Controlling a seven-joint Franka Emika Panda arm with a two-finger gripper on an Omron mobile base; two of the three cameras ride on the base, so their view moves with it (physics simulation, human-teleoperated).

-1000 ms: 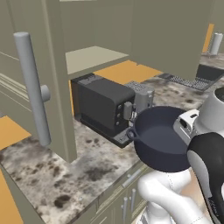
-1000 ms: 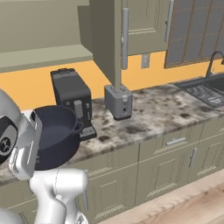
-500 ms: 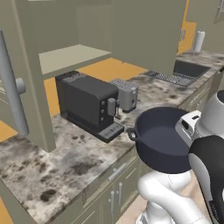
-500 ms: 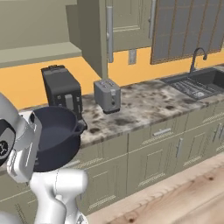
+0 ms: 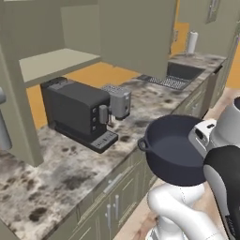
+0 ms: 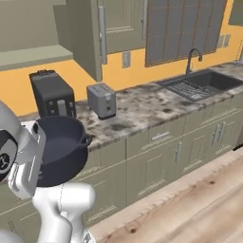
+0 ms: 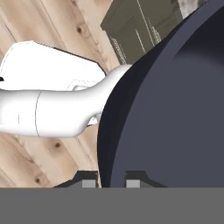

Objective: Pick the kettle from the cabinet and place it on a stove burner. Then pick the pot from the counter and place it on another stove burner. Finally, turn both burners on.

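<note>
Shifted since the earlier frames: both base views have swung along the counter (image 5: 70,173), the camera's move, not the objects'; sink (image 6: 199,85) now more fully in view.

Pot (image 5: 176,150): carried clear of the counter, in front of the arm; judged in transit to a burner.

Gripper (image 7: 108,178): narrowly closed, fingertips straddling the pot's rim, seen in the hand view and both base views.

Coffee machine (image 5: 77,112), toaster (image 6: 102,100): on the counter.

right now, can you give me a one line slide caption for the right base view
Robot arm holds a dark pot off the counter, in front of a coffee machine and toaster.
</note>
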